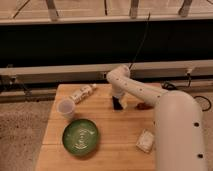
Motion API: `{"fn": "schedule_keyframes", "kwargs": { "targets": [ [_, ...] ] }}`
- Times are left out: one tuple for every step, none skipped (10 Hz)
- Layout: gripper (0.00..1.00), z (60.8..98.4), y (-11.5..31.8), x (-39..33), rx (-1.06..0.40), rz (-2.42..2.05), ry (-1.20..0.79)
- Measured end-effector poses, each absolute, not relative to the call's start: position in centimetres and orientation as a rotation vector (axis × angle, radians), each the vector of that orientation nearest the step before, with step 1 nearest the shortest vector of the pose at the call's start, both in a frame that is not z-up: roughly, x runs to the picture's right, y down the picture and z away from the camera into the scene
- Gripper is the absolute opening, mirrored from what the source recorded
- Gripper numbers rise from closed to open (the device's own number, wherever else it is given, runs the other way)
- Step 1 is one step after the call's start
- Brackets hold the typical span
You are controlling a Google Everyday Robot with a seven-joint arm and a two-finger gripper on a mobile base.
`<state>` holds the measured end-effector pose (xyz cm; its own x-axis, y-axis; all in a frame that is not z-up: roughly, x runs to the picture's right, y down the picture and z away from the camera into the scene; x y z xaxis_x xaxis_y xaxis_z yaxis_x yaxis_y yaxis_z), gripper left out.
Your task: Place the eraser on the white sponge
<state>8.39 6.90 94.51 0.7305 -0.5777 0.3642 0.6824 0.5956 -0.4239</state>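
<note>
Closest to us, the robot's broad white arm (177,130) fills the lower right corner and reaches away over the wooden desk (107,130). Just beside it, near the desk's front right edge, we see the white sponge (145,141) lying flat with nothing on top of it. To the left at about the same depth sits a green plate (80,136), and just behind the plate's left rim stands a translucent white cup (65,108).

Further back, around the middle of the desk, the arm bends down and the dark gripper (118,103) hangs right at the surface with its fingers spread wide. We make out the eraser (119,106) only as a dark patch on the desk at the gripper's tip, well apart from the sponge; we cannot tell whether the fingers touch it. A reddish-brown oblong thing (144,106) lies to the right of the gripper, close to the arm.

Toward the far left of the desk a pale bottle-like thing (82,93) lies on its side. Behind the desk runs a light rail (55,72) below a dark wall
</note>
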Motion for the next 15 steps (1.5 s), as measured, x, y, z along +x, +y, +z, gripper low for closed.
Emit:
{"fn": "schedule_keyframes", "kwargs": {
  "targets": [
    [0.8,94.57,6.9,8.41,-0.574,-0.736,-0.197],
    [0.8,94.65,6.93,8.39,-0.575,-0.735,-0.199],
    [0.8,94.7,6.99,8.28,-0.575,-0.736,-0.201],
    [0.8,94.72,6.97,8.18,-0.575,-0.738,-0.201],
    [0.8,94.76,7.02,8.13,-0.575,-0.737,-0.203],
    [0.8,94.82,7.03,8.16,-0.574,-0.737,-0.203],
    [0.8,94.9,7.06,8.14,-0.573,-0.737,-0.203],
    [0.8,95.01,7.19,8.07,-0.573,-0.738,-0.204],
    [0.8,95.1,7.28,8.03,-0.572,-0.738,-0.205],
    [0.8,95.12,7.33,8.02,-0.573,-0.739,-0.205],
    [0.8,95.18,7.45,8.0,-0.573,-0.739,-0.206],
    [0.8,95.16,7.41,7.98,-0.572,-0.738,-0.205],
    [0.76,95.17,7.47,7.95,-0.571,-0.739,-0.206],
    [0.74,95.13,7.43,7.98,-0.569,-0.739,-0.205],
    [0.73,95.12,7.46,7.96,-0.569,-0.739,-0.206]
  ]
}}
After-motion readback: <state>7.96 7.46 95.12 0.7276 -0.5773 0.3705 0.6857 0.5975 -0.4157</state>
